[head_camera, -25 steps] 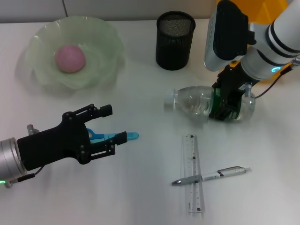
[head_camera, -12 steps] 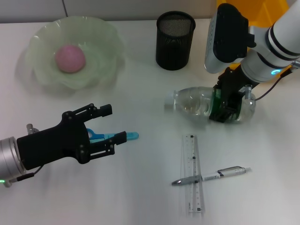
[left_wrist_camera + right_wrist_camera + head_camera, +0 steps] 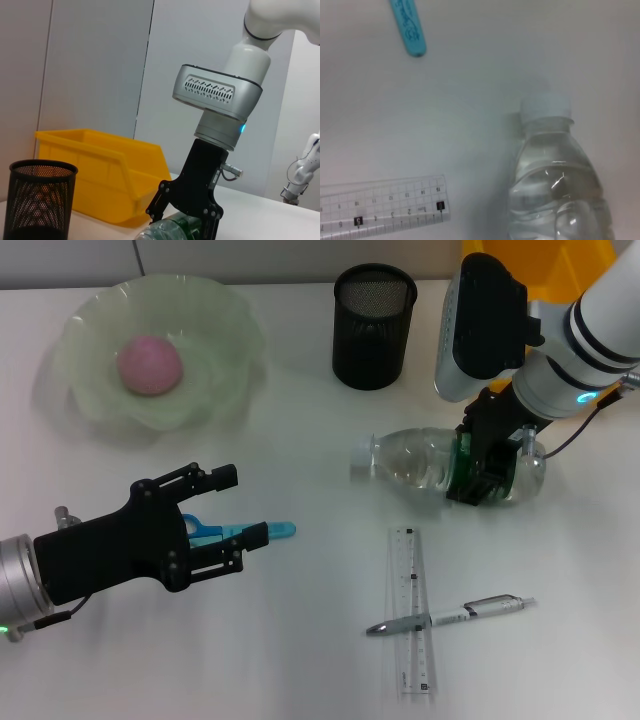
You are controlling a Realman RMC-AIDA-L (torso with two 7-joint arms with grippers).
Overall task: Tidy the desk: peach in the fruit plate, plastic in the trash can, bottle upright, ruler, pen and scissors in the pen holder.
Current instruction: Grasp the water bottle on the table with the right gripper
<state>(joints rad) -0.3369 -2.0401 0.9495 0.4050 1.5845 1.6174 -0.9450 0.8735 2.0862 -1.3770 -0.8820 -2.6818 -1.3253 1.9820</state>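
A clear bottle point(image 3: 412, 460) lies on its side right of centre. My right gripper point(image 3: 482, 484) comes down over its green label, shut on it; the left wrist view shows the fingers point(image 3: 159, 204) clasping the bottle point(image 3: 172, 231). My left gripper point(image 3: 243, 506) hovers open over blue scissors point(image 3: 262, 531) at the front left. A pink peach point(image 3: 150, 364) rests in the pale green fruit plate point(image 3: 222, 330). A clear ruler point(image 3: 413, 615) lies near the front with a pen point(image 3: 455, 616) across it. The black mesh pen holder point(image 3: 373, 326) stands at the back. The plastic is out of view.
A yellow bin point(image 3: 545, 262) sits behind my right arm, also seen as the yellow bin point(image 3: 102, 167) beside the pen holder point(image 3: 36, 205). The right wrist view shows the bottle point(image 3: 555, 190), its white cap point(image 3: 545, 106), the ruler's end point(image 3: 385, 204) and the scissors' tip point(image 3: 410, 29).
My right gripper has hardly moved, and the bottle is almost where it was. The left arm has barely moved.
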